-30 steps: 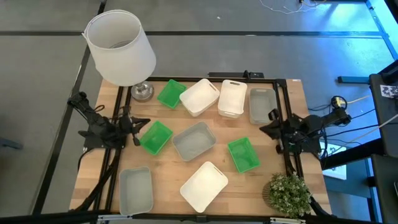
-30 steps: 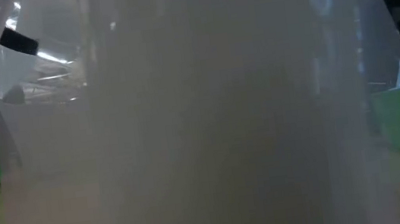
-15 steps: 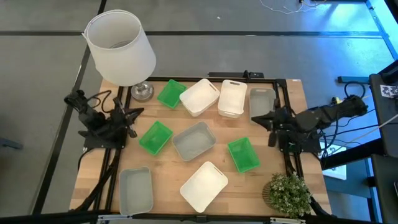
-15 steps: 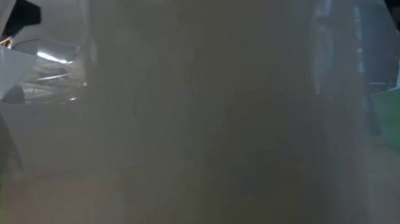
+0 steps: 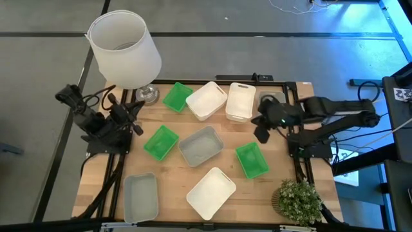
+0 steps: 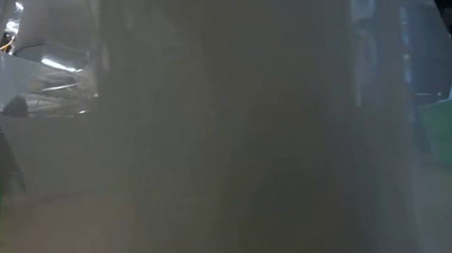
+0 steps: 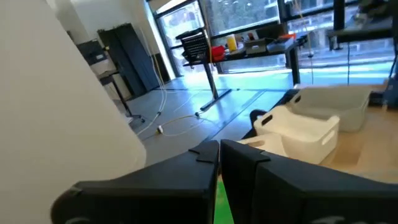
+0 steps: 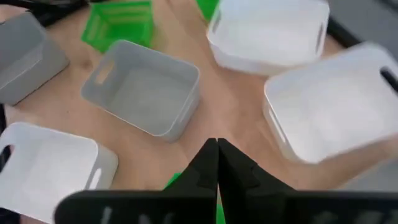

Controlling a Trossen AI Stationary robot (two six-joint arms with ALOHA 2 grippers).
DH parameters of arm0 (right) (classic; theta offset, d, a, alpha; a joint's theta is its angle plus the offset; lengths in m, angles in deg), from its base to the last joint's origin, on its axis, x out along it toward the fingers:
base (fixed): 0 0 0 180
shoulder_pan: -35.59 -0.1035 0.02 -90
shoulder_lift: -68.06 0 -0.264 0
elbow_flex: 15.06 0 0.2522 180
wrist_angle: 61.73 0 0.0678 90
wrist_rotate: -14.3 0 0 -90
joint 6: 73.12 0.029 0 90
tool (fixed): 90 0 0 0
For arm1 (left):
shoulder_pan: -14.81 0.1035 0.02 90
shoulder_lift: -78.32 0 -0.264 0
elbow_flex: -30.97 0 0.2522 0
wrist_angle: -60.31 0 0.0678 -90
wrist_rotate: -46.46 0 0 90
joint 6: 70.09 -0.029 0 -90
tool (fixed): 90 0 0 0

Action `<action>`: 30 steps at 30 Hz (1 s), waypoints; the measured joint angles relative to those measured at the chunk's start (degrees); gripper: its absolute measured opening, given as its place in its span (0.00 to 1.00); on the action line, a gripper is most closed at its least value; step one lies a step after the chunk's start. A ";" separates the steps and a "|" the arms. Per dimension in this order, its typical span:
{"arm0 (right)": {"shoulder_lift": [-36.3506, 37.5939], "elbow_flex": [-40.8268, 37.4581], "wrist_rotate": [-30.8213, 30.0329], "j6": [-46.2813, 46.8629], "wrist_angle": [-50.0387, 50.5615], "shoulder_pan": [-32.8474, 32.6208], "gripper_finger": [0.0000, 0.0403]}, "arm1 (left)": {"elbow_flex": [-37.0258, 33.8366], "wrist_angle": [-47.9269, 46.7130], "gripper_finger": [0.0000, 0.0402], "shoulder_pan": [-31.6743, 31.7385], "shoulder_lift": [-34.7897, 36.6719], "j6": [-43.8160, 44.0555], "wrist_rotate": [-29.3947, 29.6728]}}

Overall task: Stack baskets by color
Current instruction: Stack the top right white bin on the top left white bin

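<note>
A: Where do the baskets lie?
B: All nine sit apart on the worktop (image 5: 283, 177): green baskets (image 5: 161, 142) at nine, eleven and four o'clock, two white baskets (image 5: 207, 100) at twelve and one at six, grey baskets (image 5: 201, 145) at centre, seven and one.

A: And the jaws?
B: The right gripper (image 5: 261, 133) hovers at three o'clock, jaws pressed together, empty. The left gripper (image 5: 136, 126) waits at nine o'clock, jaws closed, empty, beside the lampshade (image 5: 124, 48).

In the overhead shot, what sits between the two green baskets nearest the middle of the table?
In the high view, a grey basket lies between the left green basket and the right green basket, apart from both.
</note>
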 joint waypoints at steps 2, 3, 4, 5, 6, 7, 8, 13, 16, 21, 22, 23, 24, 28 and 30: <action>-2.18 2.12 4.10 -0.36 1.34 2.65 0.01 | 1.97 0.14 0.03 0.25 -1.81 1.77 0.00; -3.29 2.79 6.04 -1.57 1.48 3.73 0.02 | 2.63 0.09 0.03 0.47 -2.43 2.52 0.00; -4.26 3.31 8.17 -3.44 1.50 4.63 0.03 | 3.22 0.07 0.03 0.65 -3.03 3.23 0.01; -5.11 3.74 9.97 -5.45 1.50 5.31 0.04 | 3.59 0.10 0.03 0.83 -3.56 3.94 0.02; -5.98 4.19 11.48 -7.47 1.50 5.92 0.05 | 3.68 0.14 0.03 0.98 -3.94 4.14 0.02; -6.72 4.59 12.64 -9.18 1.42 6.41 0.07 | 3.67 0.03 0.03 1.09 -4.20 4.15 0.03; -7.42 4.79 13.57 -10.82 1.29 6.80 0.08 | 3.65 -0.01 0.03 1.24 -4.42 4.21 0.02; -10.00 4.91 14.50 -16.80 1.37 8.25 0.18 | 3.65 0.28 0.03 1.36 -5.52 6.17 0.02; -10.78 4.91 14.49 -18.37 1.16 8.81 0.23 | 3.65 2.11 0.03 1.36 -6.16 7.14 0.00; -10.98 4.91 14.49 -19.41 0.99 9.65 0.30 | 7.25 5.60 0.03 0.54 -8.11 3.73 -1.65; -10.98 4.91 14.49 -19.42 0.99 9.81 0.30 | 8.53 5.57 0.03 0.36 -8.60 2.28 -3.05; -10.98 4.91 14.48 -19.43 0.98 9.88 0.30 | 9.72 5.51 0.03 0.07 -8.96 0.84 -4.63; -10.97 4.91 14.47 -19.42 0.98 9.88 0.30 | 10.85 5.20 0.03 -0.44 -9.27 0.00 -5.41; -10.95 4.91 14.46 -20.91 0.95 9.87 0.30 | 13.48 3.76 0.03 -4.81 -9.70 -0.35 -4.27; -10.93 4.91 14.47 -21.10 0.95 9.86 0.30 | 13.51 3.74 0.03 -7.72 -9.64 0.18 -5.26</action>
